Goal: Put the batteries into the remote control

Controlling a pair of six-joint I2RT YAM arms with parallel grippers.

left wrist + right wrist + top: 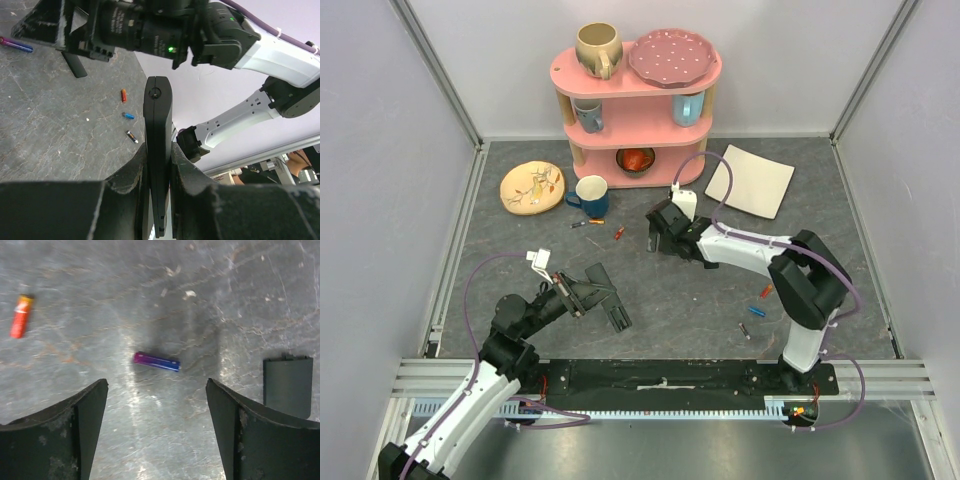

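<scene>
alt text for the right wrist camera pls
The right hand hangs open above a grey mottled tabletop, with a small blue-purple cylindrical battery lying just ahead of the gap between its two dark fingers. A small orange-red cylindrical battery lies at the upper left, and a flat black rectangular cover at the right edge.

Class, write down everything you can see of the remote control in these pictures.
The remote control is a slim black bar, matte like plastic, with a small round dimple near its far end. It is seen edge-on, held clear of the table, clamped between the left arm's fingers. Nothing else touches it.
</scene>
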